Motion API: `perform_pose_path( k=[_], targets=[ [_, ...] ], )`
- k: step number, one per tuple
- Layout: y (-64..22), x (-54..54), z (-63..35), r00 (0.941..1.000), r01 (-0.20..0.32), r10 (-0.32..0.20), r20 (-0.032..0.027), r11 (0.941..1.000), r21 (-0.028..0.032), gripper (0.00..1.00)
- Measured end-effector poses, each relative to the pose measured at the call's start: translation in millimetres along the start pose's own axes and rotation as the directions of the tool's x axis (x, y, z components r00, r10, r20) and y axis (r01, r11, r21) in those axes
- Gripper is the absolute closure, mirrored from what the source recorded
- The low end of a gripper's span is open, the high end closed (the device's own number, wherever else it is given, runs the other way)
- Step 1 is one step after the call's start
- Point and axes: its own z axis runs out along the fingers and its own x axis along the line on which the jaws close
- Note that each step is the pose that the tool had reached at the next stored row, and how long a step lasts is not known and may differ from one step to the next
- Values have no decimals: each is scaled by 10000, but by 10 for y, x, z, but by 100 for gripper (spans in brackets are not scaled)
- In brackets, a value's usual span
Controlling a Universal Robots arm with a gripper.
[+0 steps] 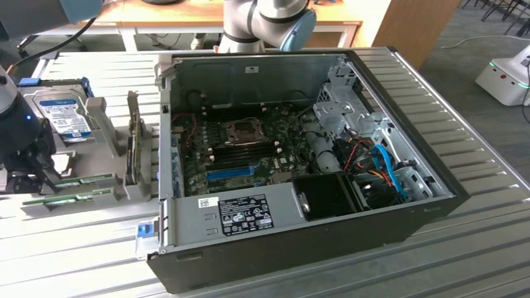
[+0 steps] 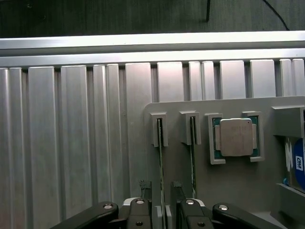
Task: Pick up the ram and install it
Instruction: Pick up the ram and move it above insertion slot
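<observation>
At the exterior view's far left, the gripper (image 1: 33,177) hangs low over a grey holder (image 1: 99,124) beside the open case (image 1: 431,205). In the wrist view the gripper (image 2: 161,190) stands wide, one finger (image 2: 143,193) on each side of the ram (image 2: 160,157) with a gap showing on both sides, so nothing is clamped. The ram stands on its edge, its far end seated in a notched bracket of the holder (image 2: 176,109) and its near end running in between the jaws.

Just beside it, parallel and in its own bracket, stands the second ram (image 2: 193,157). Past that lies a CPU (image 2: 236,137) in a square pocket, metal lid up, and past the CPU the edge of a hard drive (image 2: 298,164) with a blue label.

In the exterior view the hard drive (image 1: 66,118) leans in the holder's back part, and a dark card (image 1: 136,149) stands upright between holder and case. Holder and case rest on a slatted metal table (image 1: 463,99). Inside the case lies the motherboard (image 1: 248,149), with its blue slot (image 1: 228,172) near the front wall, well apart from the gripper.
</observation>
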Motion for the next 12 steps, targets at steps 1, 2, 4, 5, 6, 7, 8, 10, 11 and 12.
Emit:
perform_pose_path(
  k=[1,2,4,5,6,7,8,10,11,12],
  targets=[
    [0,1,11,10000,0,0,0,10000,0,70],
    [-1,2,21,10000,0,0,1,10000,0,70],
    [-1,3,40,10000,0,0,0,10000,0,70],
    [-2,3,50,10000,0,0,0,10000,0,70],
    [-2,4,60,10000,0,0,0,10000,0,70],
    [-2,5,70,10000,0,0,0,10000,0,70],
    [-3,6,79,10000,0,0,0,10000,-1,70],
    [-3,7,98,10000,0,0,1,10000,0,70],
    [-4,8,109,10000,0,0,0,10000,-1,70],
    [-4,9,120,10000,0,0,0,10000,0,70]
  ],
)
